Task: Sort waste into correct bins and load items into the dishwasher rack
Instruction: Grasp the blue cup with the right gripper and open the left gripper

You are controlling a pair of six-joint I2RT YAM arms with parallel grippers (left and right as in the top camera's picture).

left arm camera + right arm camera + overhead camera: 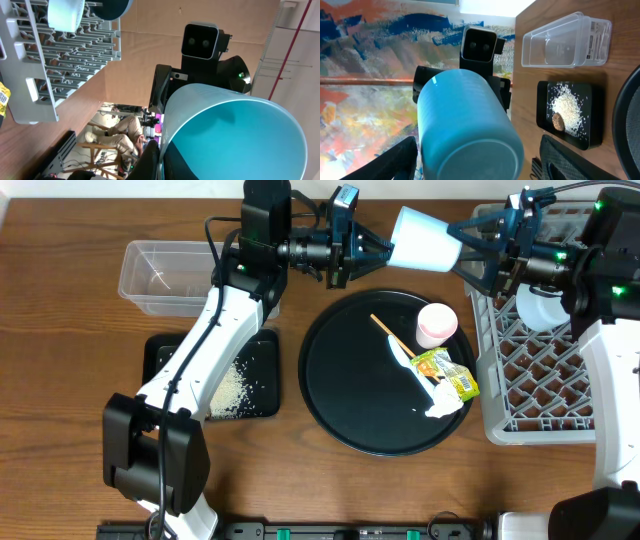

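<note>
A small light-blue cup [425, 240] is held on its side in the air above the table's far edge. My left gripper [385, 248] is shut on its rim, one finger [150, 160] outside the wall and one inside the cup [235, 135]. My right gripper [470, 245] is open, and its fingers flank the cup's base [470, 125] with a gap on each side. A pink cup [436, 325], a yellow-green wrapper [448, 372] and a white tissue [440, 402] lie on the round black tray [350, 395]. The grey rack [540, 370] holds a pale bowl [540, 308].
A clear tub [165, 275] stands at the back left. In front of it is a shallow black tray [160, 355] with rice [232, 390] and a brown lump [558, 121]. A wooden stick [385, 328] lies on the round tray.
</note>
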